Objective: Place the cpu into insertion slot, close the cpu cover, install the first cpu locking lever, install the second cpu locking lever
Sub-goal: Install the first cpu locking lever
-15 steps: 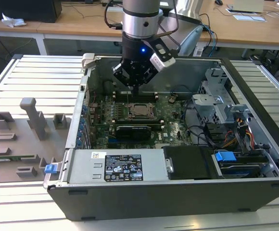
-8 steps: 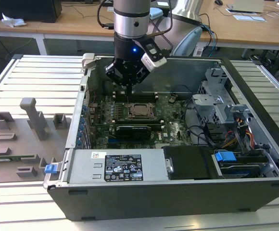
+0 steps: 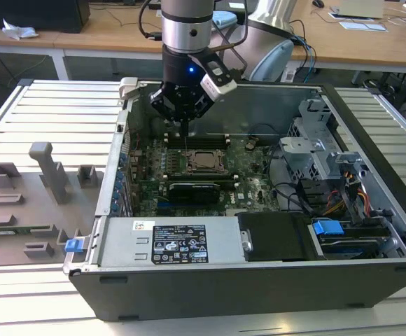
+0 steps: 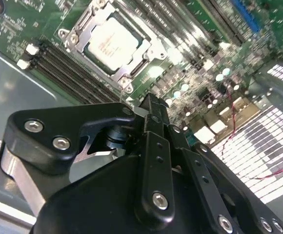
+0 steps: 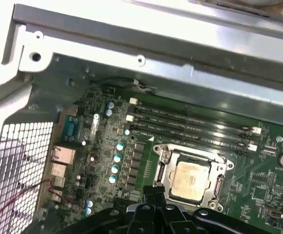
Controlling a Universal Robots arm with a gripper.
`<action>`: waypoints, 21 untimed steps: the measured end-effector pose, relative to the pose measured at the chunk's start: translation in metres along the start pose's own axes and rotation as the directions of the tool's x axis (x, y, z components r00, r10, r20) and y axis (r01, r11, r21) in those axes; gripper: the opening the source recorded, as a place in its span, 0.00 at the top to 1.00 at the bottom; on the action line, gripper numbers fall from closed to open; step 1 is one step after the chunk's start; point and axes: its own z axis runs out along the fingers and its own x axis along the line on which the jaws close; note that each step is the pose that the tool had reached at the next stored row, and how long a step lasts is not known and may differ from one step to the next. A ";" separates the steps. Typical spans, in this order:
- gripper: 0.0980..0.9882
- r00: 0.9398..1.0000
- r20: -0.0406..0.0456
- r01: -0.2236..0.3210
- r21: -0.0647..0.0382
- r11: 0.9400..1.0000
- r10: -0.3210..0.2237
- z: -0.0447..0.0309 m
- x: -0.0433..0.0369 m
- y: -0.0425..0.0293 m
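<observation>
The cpu (image 4: 113, 41) (image 5: 190, 177) lies flat in the insertion slot (image 3: 203, 160) on the green motherboard, its pale metal top showing. The cpu cover (image 4: 142, 59) (image 5: 218, 167) lies down flat around it as a steel frame. My gripper (image 3: 187, 142) hangs over the board just beyond the socket's corner on the exterior view's left. Its black fingers (image 4: 152, 108) (image 5: 154, 191) are pressed together with nothing between them. They do not touch the socket's edge.
The board sits deep in an open computer case (image 3: 371, 126) with tall metal walls. Long black memory slots (image 5: 195, 122) run behind the socket. A power supply (image 3: 168, 241) and drive cage (image 3: 315, 150) crowd the near and right sides. A grey fixture tray (image 3: 28, 203) lies outside on the left.
</observation>
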 end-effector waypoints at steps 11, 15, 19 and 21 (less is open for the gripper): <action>0.99 1.000 0.000 -0.003 0.000 1.000 0.003 0.0020 0.0014 0.0240; 0.99 1.000 0.000 -0.004 0.000 1.000 0.004 0.0052 0.0007 0.0268; 0.99 0.999 -0.001 -0.051 0.000 0.999 0.051 0.0083 0.0005 0.0274; 0.99 0.996 -0.001 -0.091 -0.001 0.996 0.091 0.0104 0.0005 0.0275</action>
